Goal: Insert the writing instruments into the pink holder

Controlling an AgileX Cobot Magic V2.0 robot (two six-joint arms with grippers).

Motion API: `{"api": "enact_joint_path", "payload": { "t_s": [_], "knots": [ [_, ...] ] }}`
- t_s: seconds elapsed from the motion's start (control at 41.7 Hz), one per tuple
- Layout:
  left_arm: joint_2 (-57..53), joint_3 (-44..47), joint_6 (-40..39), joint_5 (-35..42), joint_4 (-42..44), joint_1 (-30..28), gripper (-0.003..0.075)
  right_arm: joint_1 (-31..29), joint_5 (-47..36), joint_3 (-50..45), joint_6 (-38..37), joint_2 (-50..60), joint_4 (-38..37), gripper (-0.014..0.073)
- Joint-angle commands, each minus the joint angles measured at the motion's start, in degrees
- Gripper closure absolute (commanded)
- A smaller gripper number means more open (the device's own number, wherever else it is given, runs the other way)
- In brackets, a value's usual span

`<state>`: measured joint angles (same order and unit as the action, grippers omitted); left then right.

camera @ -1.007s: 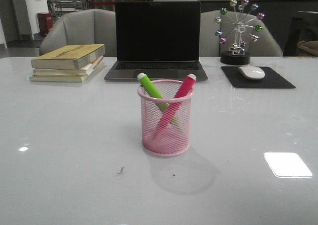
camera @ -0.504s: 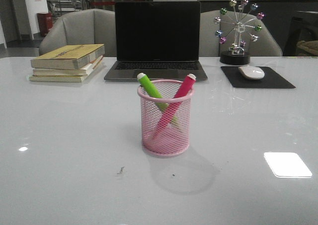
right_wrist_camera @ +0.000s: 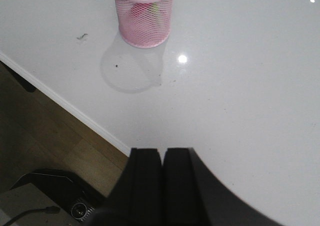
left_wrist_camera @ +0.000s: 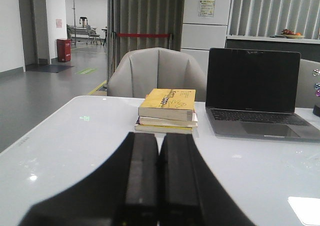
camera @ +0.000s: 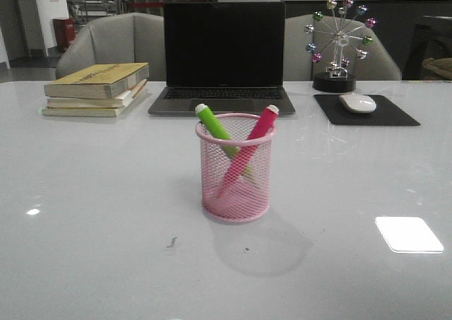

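both grippers closed, green marker, pink marker crossed inside pink holder

White table: pink holder, books, laptop, mousepad.

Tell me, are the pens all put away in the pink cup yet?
It looks finished. The green marker and the pink marker both stand crossed inside the pink cup. Nothing is in hand: the left pincer and the right pincer are shut and empty, away from the cup. No other pens lie on the table.
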<state>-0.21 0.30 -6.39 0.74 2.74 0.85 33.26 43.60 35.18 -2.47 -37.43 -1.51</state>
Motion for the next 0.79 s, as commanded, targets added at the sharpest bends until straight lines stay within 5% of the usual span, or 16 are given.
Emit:
{"api": "enact_joint_path", "payload": {
  "t_s": [0.0,0.767],
  "knots": [
    [-1.28,0.21,2.07,5.29,-0.54,-0.01,0.0629,-0.17,-3.42,1.60,0.51,0.11,-0.54,0.0536],
    [-1.28,0.21,6.01,5.29,-0.72,2.28,0.0629,-0.17,-3.42,1.60,0.51,0.11,-0.54,0.0536]
  ]
}}
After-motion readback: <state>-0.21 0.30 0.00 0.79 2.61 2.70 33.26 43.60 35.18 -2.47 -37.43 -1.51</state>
